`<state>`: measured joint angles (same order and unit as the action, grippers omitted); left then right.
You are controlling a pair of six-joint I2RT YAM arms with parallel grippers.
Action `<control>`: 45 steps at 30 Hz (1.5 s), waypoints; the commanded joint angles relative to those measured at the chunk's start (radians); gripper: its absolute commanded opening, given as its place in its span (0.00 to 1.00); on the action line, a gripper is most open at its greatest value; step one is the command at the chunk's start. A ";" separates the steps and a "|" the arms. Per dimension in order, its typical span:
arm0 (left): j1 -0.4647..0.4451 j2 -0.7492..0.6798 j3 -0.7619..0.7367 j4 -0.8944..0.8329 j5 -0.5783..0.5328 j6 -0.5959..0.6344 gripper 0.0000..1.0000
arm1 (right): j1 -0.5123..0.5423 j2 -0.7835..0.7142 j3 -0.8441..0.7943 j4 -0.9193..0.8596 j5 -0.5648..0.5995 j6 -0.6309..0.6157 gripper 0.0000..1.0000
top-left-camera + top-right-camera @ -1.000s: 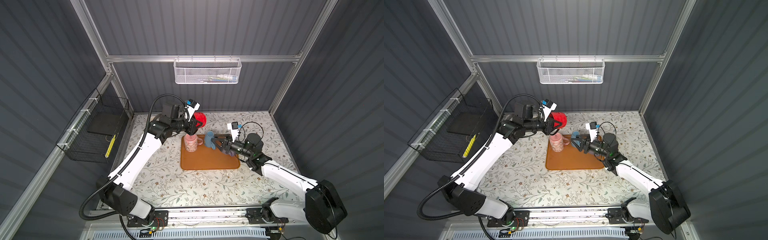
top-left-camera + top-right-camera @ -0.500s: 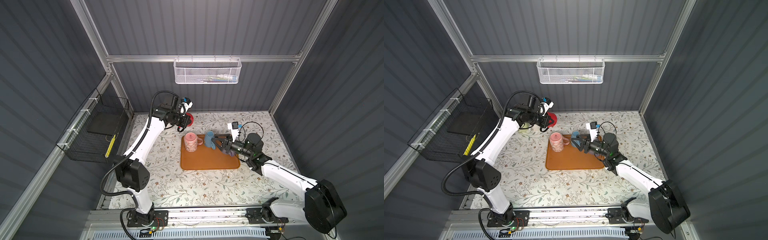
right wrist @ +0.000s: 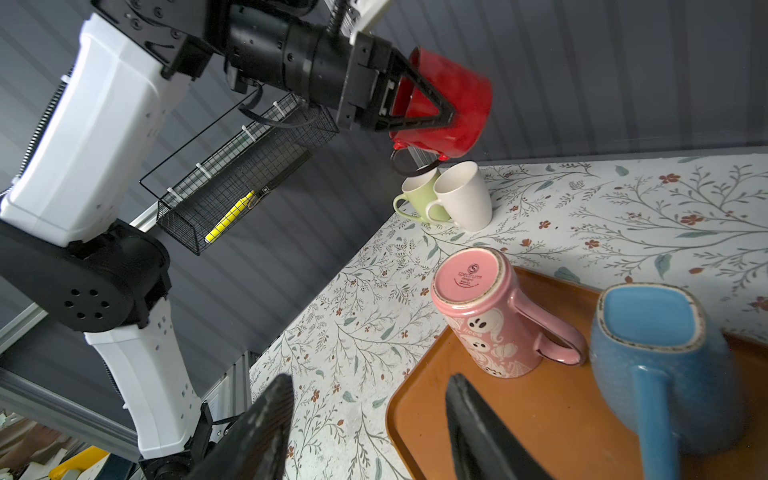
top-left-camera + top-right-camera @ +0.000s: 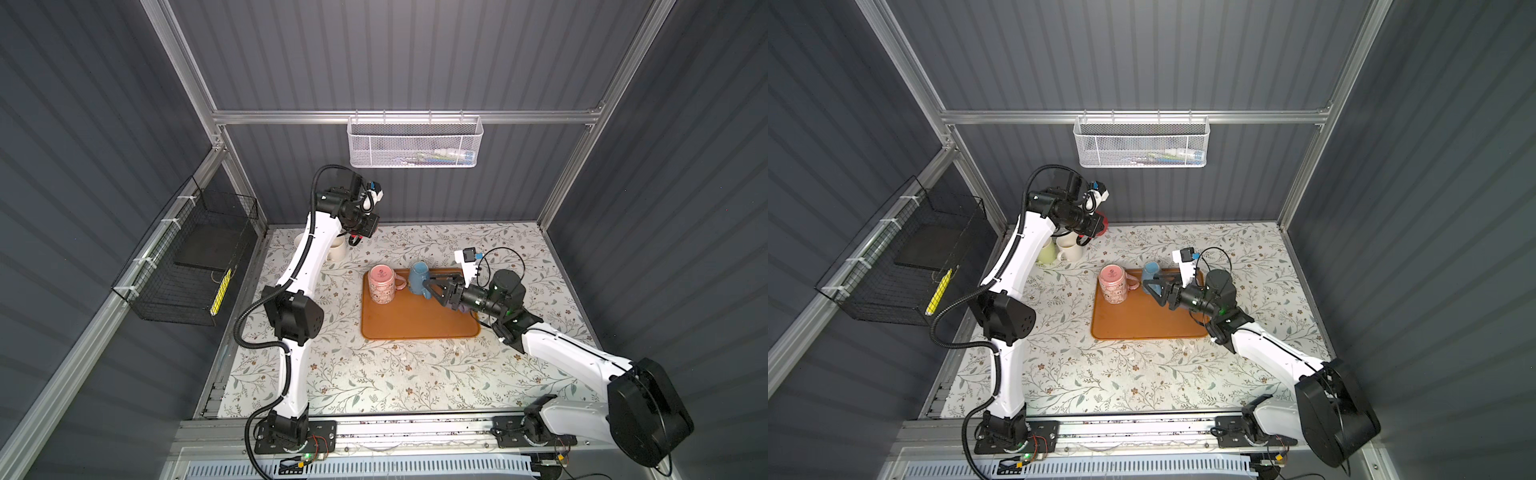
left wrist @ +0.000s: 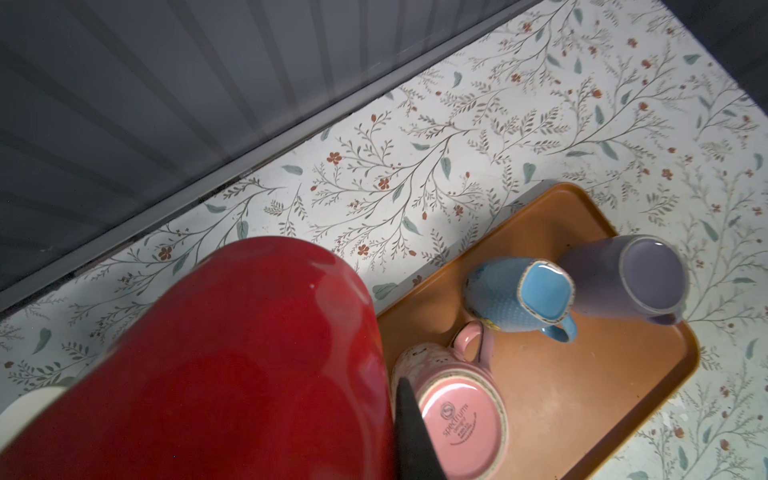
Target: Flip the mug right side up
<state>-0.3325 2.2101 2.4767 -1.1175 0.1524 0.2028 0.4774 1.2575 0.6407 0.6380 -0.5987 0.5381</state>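
Right wrist | red mug (image 3: 457, 104) glossy, tilted, held aloft in left jaws | right jaws parted, empty

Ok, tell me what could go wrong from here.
The left gripper holds the red mug in the air by its wall, close above the cream mug and green mug; a slip could drop it onto them.
The right gripper stands open beside the blue mug; closing in could knock it into the pink mug.
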 commanded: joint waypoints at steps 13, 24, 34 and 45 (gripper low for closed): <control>0.073 0.157 0.052 0.057 -0.012 -0.028 0.00 | -0.006 -0.009 -0.019 0.027 -0.001 0.013 0.60; 0.070 0.158 0.009 0.149 0.042 -0.128 0.00 | -0.005 0.008 -0.015 0.035 0.001 0.016 0.60; 0.056 0.154 -0.056 0.195 0.067 -0.147 0.00 | -0.006 0.045 -0.011 0.071 -0.008 0.037 0.60; 0.026 0.238 0.039 0.172 -0.018 -0.217 0.00 | -0.005 0.055 -0.014 0.082 -0.009 0.041 0.60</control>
<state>-0.2977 2.4298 2.4645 -0.9634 0.1635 0.0086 0.4774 1.3018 0.6289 0.6884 -0.5991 0.5690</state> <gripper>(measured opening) 0.105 0.601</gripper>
